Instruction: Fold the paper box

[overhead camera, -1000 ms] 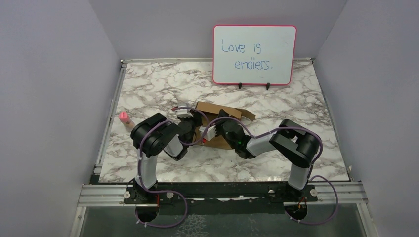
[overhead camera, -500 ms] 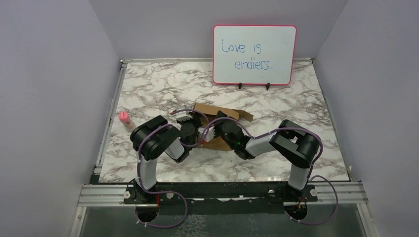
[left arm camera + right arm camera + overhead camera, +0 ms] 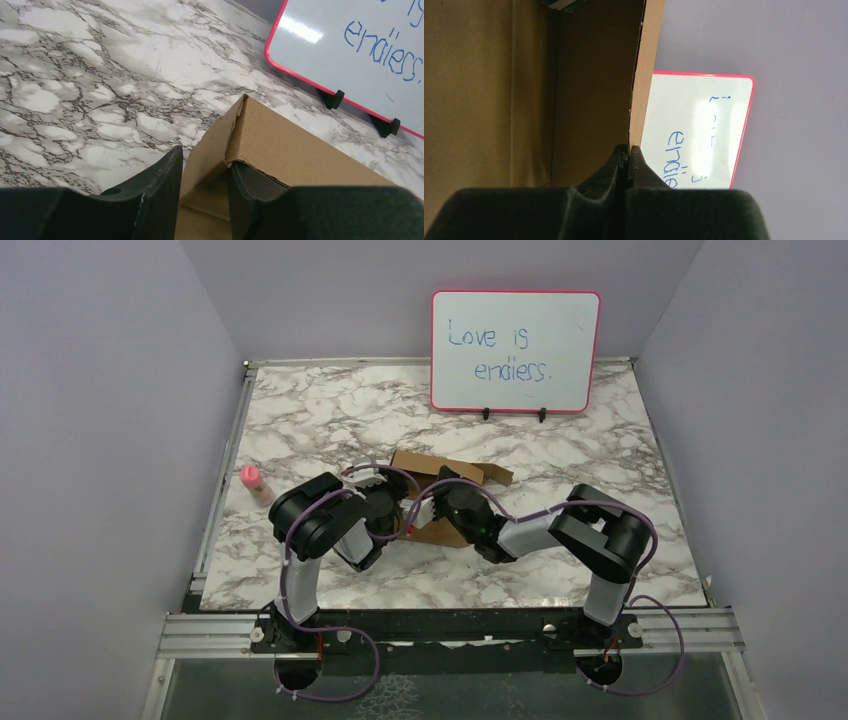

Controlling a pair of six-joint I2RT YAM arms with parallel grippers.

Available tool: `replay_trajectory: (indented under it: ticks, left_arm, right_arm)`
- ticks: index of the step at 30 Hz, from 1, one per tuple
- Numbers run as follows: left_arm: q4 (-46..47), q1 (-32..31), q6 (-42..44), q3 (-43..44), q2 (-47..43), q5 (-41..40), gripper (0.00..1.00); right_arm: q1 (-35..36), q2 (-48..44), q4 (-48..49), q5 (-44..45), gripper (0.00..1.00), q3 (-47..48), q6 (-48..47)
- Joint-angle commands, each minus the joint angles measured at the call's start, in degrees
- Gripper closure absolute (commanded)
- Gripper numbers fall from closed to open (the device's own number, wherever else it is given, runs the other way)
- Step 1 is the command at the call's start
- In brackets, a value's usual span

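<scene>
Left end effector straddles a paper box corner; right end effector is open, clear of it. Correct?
No. The right end effector is shut, pinching a wall edge of the paper box, per the right wrist view. The left end effector does straddle a corner.

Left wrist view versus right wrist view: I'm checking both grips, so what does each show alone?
Only left wrist: the marble table, and the left claw, jaws apart around a corner of the paper box. Only right wrist: the right claw pinched shut on a thin wall of that box. Both: the brown cardboard and the pink-framed whiteboard.
</scene>
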Motion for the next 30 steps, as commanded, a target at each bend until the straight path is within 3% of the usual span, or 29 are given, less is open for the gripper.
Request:
replay_trajectory:
  ticks: [1,10,30]
  left_arm:
    - [5.6,0.8,-0.4,1.0,2.0,-1.7,0.61]
    - [-2.7,2.2,-6.8,3.9,1.7,-3.2,0.63]
    - [-19.2,3.0,-19.4,8.3,-1.2,-7.5,0.79]
  right_arm:
    - [1.7,-0.3,-8.4,-2.5,0.99,-0.6,4.6]
    - [2.3,-0.4,-9.2,-2.6,0.99,-0.7,5.7]
    - [3.1,0.1,-9.2,-2.9,0.99,-1.2,7.7]
